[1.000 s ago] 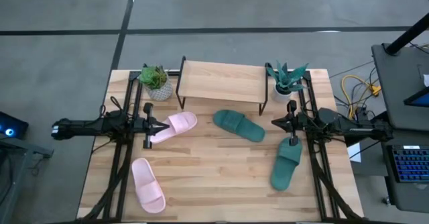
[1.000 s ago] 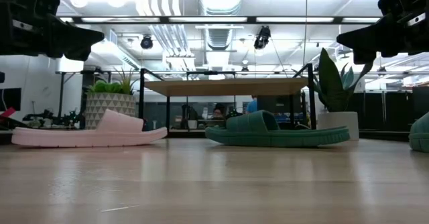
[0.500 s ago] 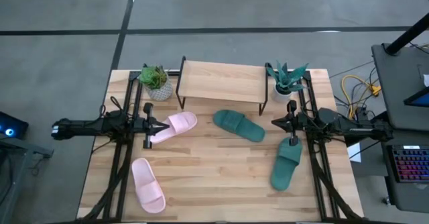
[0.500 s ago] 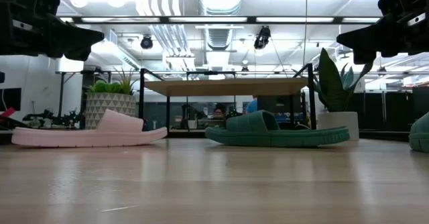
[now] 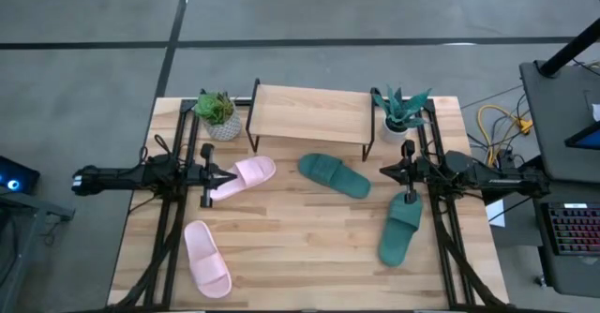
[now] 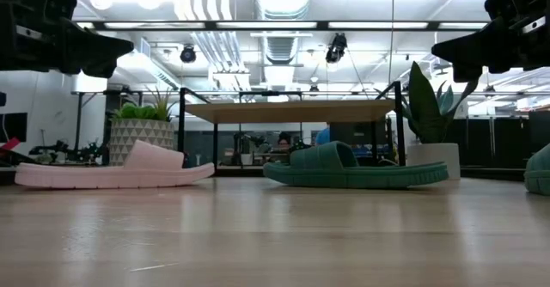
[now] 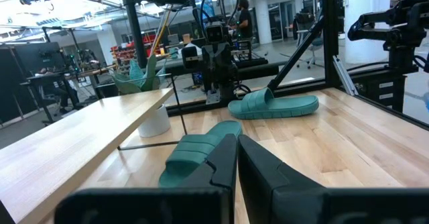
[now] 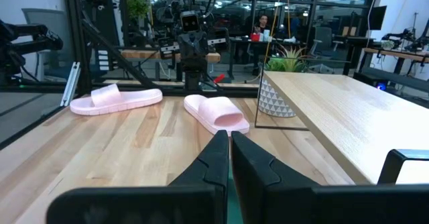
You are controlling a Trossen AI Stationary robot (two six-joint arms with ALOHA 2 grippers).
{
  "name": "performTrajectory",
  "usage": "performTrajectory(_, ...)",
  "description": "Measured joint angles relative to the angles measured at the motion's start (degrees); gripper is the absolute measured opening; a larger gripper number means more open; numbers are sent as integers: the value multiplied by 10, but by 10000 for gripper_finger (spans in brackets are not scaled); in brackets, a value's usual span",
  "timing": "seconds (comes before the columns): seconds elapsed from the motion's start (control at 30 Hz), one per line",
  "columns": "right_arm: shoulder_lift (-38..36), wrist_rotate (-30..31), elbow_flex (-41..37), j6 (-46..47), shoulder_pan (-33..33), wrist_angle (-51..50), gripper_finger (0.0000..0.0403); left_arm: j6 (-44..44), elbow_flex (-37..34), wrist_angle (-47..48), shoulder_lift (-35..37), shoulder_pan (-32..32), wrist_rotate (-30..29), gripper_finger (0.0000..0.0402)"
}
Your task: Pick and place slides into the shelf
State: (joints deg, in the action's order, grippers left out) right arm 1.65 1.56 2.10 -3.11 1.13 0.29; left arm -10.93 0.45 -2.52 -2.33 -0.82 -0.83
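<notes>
The shelf (image 5: 309, 114) stands at the table's far edge on thin black legs, its plank top bare. One pink slide (image 5: 247, 175) lies sole down left of centre, the other pink slide (image 5: 206, 259) near the front left corner. A teal slide (image 5: 334, 175) lies in front of the shelf, a second teal slide (image 5: 401, 231) at the right. My left gripper (image 5: 230, 175) hovers shut above the first pink slide's heel end, well off the table in the low view (image 6: 129, 50). My right gripper (image 5: 382, 171) hovers shut right of the middle teal slide, equally high (image 6: 436, 50).
A potted plant (image 5: 217, 114) stands at the shelf's left end and another plant (image 5: 401, 111) at its right end. Black arm frames run along both table sides. Bare tabletop (image 5: 300, 247) lies between the slides toward the near edge. People sit far off in the room behind.
</notes>
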Motion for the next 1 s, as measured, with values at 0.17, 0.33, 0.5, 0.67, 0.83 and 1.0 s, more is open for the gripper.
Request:
performTrajectory(0.17, 0, 0, 0, 0, 0, 0, 9, 0, 0, 0, 0, 0, 0, 0)
performTrajectory(0.33, 0, 0, 0, 0, 0, 0, 9, 0, 0, 0, 0, 0, 0, 0)
performTrajectory(0.5, 0, 0, 0, 0, 0, 0, 9, 0, 0, 0, 0, 0, 0, 0)
performTrajectory(0.67, 0, 0, 0, 0, 0, 0, 9, 0, 0, 0, 0, 0, 0, 0)
performTrajectory(0.83, 0, 0, 0, -1, 0, 0, 9, 0, 0, 0, 0, 0, 0, 0)
performTrajectory(1.0, 0, 0, 0, -40, 0, 9, 9, 0, 0, -1, 0, 0, 1, 0)
